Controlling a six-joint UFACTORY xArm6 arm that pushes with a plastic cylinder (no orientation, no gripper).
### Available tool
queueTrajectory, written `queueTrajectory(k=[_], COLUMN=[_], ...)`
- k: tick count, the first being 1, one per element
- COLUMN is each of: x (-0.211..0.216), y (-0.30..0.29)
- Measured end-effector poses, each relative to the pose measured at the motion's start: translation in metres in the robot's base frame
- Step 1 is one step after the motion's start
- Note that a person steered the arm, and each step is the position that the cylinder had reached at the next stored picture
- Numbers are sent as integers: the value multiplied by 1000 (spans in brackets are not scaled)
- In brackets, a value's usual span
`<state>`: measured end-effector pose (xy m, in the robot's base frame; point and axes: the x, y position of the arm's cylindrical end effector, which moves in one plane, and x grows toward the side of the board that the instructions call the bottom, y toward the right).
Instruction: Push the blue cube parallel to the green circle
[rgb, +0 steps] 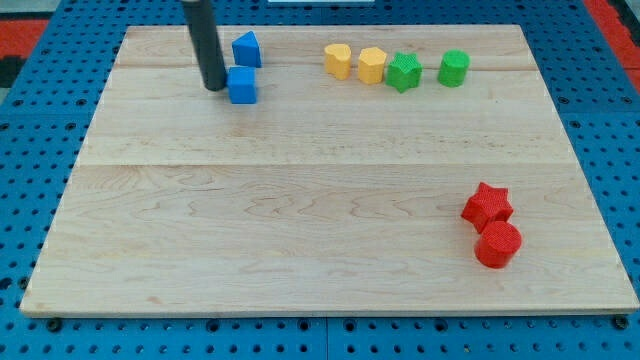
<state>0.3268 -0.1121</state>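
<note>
The blue cube (242, 85) sits near the view's top left on the wooden board (300, 200). My tip (214, 86) is just left of the cube, touching or almost touching its left side. The green circle (453, 68), a short cylinder, stands at the view's top right, slightly higher in the view than the cube. A second blue block (246, 49), wedge-like in shape, sits just above the cube.
A yellow heart-like block (338, 60), a yellow hexagon-like block (372, 65) and a green star (404, 72) stand in a row between the cube and the green circle. A red star (487, 206) and a red cylinder (498, 244) sit at the lower right.
</note>
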Motion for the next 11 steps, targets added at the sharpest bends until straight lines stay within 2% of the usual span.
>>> queueTrajectory(k=[1,2,3,4,5,7,8,9,10,11], x=[11,-13,-33,20,39,54,74,76,76,61], y=[86,60,97,162,237,169,185,228,226,161])
